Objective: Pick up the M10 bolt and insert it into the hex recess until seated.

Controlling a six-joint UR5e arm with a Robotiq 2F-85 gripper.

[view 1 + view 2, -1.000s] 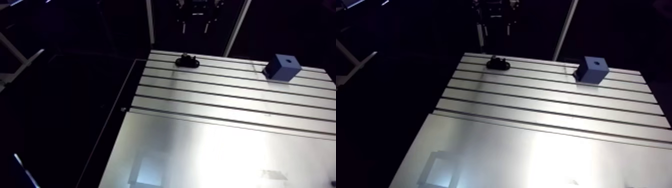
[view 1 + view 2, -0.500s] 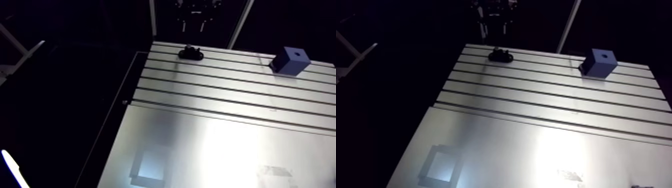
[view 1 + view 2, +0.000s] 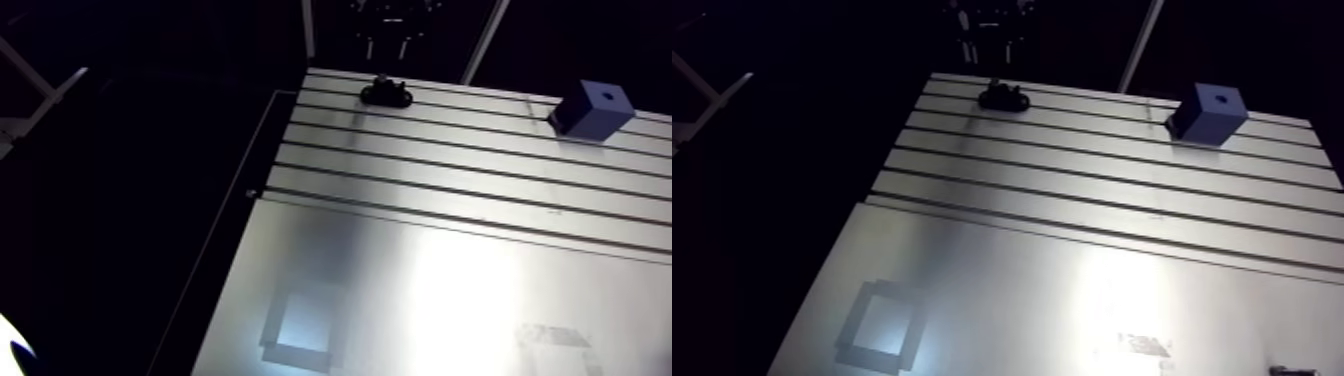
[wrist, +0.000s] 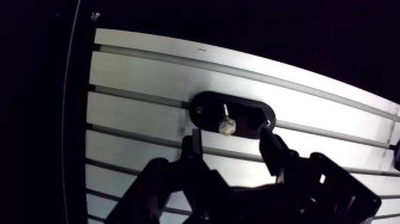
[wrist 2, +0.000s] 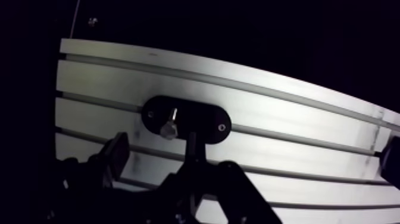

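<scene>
Gripper (image 4: 231, 138) wide open, empty, over M10 bolt (image 4: 226, 123) standing in black holder (image 4: 253, 113), far left of table (image 3: 430, 270). Centre on shank, lower, then close (hex recess (image 3: 606, 97) in blue block (image 3: 590, 115), far right).

The arm view looked down from high across the surface (image 3: 420, 280), with the black oval plate (image 3: 386, 94) small at its far edge. The wrist view hung close above that plate, looking past the claw (image 4: 232, 149); both shared it.

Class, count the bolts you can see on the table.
1: the bolt sits on the black holder, just ahead of the open jaws. No other shows, though the surroundings are dark.
</scene>
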